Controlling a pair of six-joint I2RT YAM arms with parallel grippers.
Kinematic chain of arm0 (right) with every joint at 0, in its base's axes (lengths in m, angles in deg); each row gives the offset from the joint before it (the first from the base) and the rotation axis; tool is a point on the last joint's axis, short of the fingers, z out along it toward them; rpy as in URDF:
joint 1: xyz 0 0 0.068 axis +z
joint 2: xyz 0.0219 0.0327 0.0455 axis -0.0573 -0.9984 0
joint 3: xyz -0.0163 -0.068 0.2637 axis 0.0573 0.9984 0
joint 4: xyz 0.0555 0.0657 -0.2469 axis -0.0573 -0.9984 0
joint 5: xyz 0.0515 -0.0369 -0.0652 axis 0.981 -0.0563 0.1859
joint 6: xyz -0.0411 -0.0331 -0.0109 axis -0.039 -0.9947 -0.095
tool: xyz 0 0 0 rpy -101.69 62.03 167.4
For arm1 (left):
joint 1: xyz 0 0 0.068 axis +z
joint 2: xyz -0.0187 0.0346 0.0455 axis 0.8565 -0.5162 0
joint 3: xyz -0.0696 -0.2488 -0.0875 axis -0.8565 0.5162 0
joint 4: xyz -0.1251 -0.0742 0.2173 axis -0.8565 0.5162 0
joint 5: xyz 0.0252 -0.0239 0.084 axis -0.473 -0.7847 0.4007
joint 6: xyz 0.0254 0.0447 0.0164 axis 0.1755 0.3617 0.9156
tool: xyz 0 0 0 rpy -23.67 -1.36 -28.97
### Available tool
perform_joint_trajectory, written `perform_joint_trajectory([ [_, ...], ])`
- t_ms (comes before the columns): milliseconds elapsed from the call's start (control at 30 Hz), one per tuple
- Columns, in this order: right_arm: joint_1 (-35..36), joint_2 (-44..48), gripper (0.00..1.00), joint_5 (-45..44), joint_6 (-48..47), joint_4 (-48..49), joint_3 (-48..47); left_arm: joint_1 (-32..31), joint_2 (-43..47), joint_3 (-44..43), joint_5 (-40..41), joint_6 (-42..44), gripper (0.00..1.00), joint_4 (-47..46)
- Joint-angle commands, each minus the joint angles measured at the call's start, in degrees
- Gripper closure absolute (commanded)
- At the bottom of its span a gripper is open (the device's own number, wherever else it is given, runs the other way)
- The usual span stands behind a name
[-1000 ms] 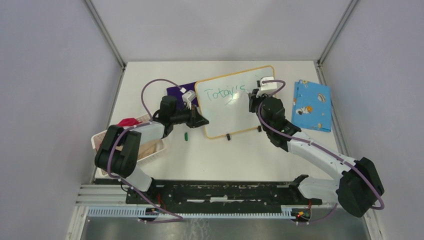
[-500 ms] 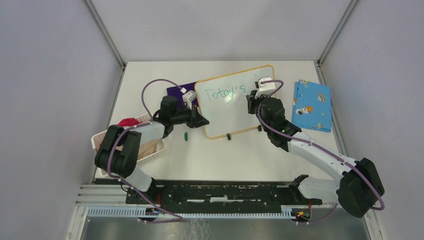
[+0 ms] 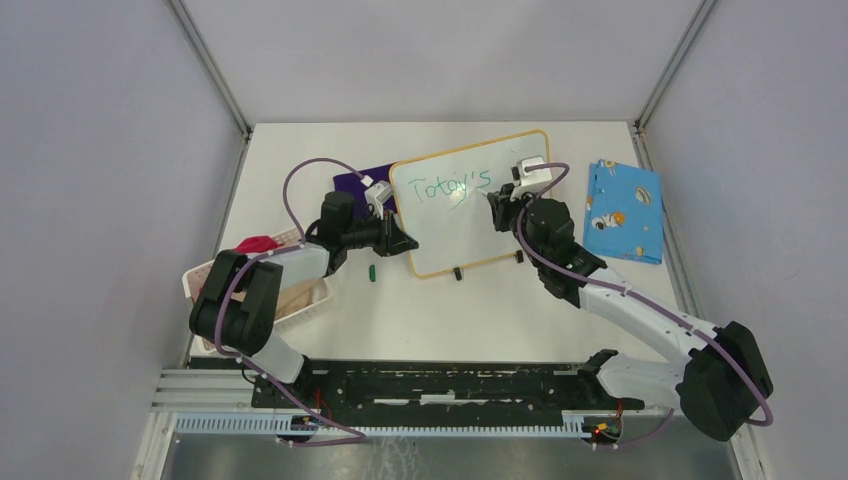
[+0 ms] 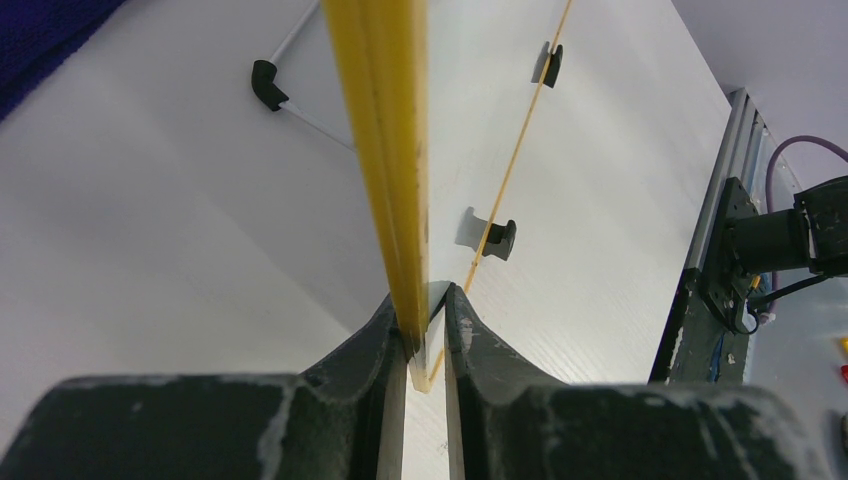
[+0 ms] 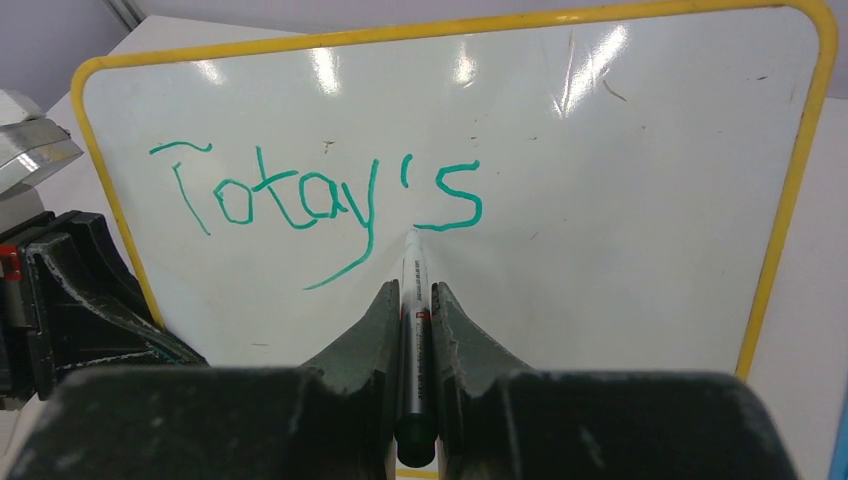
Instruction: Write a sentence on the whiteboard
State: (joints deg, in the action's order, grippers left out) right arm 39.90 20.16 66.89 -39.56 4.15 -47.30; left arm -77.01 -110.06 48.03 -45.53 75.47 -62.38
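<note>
The whiteboard (image 3: 450,238) is standing propped on the table, its long axis running across from the left gripper (image 3: 405,241) to the right gripper (image 3: 497,208), with its white face turned toward the right one. The sentence (image 5: 320,195) is showing as a single green word reading roughly "Totay's". It is running left to right just ahead of the right gripper (image 5: 412,292), and the tail of the y is sweeping down toward that gripper's left finger. The right arm is reaching forward and inward with its wrist level, its fingers nearly closed and pinching a marker (image 5: 411,262). The marker's long axis is pointing straight out ahead, and its tip is touching the board just under the "s". The left arm is lying low and bent across, its gripper (image 4: 420,300) narrowed almost fully onto the board's orange frame (image 4: 385,120) — the frame is rising straight away between the two fingers. A blue patterned cloth (image 3: 623,210) is lying flat to the outer side of the right gripper, and a purple cloth (image 3: 358,182) is lying just beyond the left one.
</note>
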Motion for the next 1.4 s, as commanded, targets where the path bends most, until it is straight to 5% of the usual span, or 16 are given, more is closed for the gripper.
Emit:
perform_joint_trajectory([
  [0, -0.2, 6.5, 1.00, 1.6, 0.3, 3.5, 1.6, -0.1, 0.4, -0.9, 4.9, 6.2, 0.98, 2.5],
  [233, 2.4, 15.8, 1.00, 2.6, -4.0, 0.8, 3.2, -0.1, 0.3, -1.1, 5.0, 6.4, 0.98, 2.9],
  [600, 24.3, 15.8, 1.00, -13.6, -15.6, 2.4, 10.6, -0.1, -0.1, -1.4, 5.2, 6.8, 0.98, 3.7],
  [1000, 24.8, 13.5, 1.00, -19.4, -10.3, 11.3, 19.3, -0.1, -0.6, -1.6, 5.3, 6.7, 0.98, 3.8],
  [1367, 16.7, 17.8, 1.00, -9.5, -6.7, 10.5, 20.5, -0.1, -0.4, -1.3, 5.6, 6.1, 0.98, 3.1],
])
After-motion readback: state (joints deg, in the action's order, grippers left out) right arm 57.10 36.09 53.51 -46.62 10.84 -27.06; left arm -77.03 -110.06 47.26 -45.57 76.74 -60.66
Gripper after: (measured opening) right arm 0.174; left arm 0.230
